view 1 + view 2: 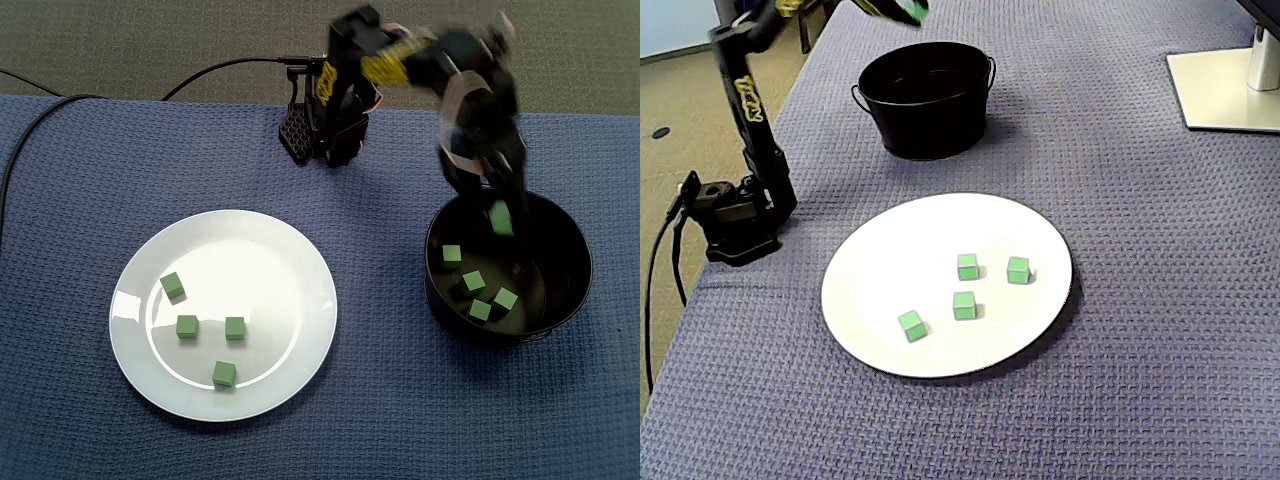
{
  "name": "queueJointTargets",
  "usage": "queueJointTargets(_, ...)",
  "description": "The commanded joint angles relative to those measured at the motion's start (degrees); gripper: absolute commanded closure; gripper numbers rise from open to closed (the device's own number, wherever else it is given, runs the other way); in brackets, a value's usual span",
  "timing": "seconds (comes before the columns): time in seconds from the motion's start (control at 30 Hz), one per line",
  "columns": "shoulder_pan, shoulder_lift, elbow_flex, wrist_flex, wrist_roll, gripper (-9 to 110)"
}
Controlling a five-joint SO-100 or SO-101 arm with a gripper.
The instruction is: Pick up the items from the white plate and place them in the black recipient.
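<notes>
Four green cubes (964,305) lie on white plate (870,285)

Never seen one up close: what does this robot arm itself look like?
A slim black arm with yellow markings, pale cable loops near its black end effector, a black base, and a black cable trailing from its base.

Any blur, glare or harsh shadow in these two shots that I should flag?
In a fixed view, motion smears the hand and the green cube it holds over the black bowl, and soft glare washes the white plate. In a fixed view, the blue cloth is crisp, and the plate throws a dark shadow at its lower right edge.
</notes>
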Motion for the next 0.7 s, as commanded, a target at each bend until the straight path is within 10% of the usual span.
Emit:
queueJointTargets(0.0, -5.01, -11.87, 0.09, -2.81, -2.90, 102)
queueJointTargets(0.2, -6.15, -16.70, 5.98, -7.21, -4.92, 97)
queueJointTargets(0.3, -4.39, -13.89, 4.57, -4.13, -6.77, 57)
queueJointTargets(0.67, 36.04, 11.16, -10.37, 8.70, -1.23, 62)
